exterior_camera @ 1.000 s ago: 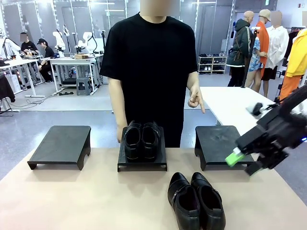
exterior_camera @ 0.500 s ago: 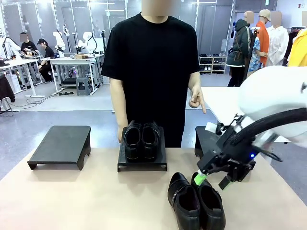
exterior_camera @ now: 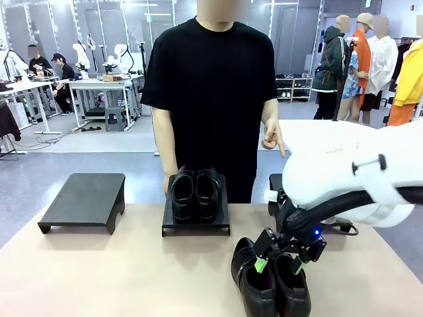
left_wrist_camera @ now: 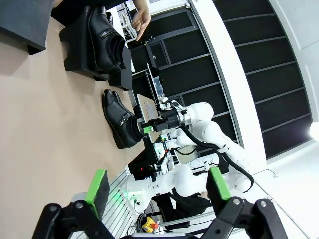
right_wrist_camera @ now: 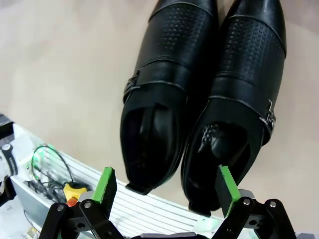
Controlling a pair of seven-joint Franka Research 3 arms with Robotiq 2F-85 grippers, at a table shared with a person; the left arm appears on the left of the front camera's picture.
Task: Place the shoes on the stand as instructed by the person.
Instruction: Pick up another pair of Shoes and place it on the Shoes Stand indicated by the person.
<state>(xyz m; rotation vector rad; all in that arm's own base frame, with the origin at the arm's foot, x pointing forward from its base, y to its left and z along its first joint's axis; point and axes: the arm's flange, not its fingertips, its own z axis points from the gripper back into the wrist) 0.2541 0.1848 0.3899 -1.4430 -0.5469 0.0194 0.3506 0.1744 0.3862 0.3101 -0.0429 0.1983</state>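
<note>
The right gripper point(exterior_camera: 277, 266) hangs with its 2 fingers spread wide over the heels of the near pair of shoes point(exterior_camera: 244, 277) on the table point(exterior_camera: 99, 277) (nothing gripped). The other pair point(exterior_camera: 195, 193) sits on the middle stand point(exterior_camera: 196, 228). The left gripper point(left_wrist_camera: 157, 185) is spread too, holding nothing.

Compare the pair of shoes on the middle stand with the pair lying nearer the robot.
The stand pair sits raised on the middle stand; the table pair lies flat on the table. The right gripper hangs open over the table pair's heel end; no gripper is near the stand pair. Both are glossy black strapped shoes, set side by side.
</note>
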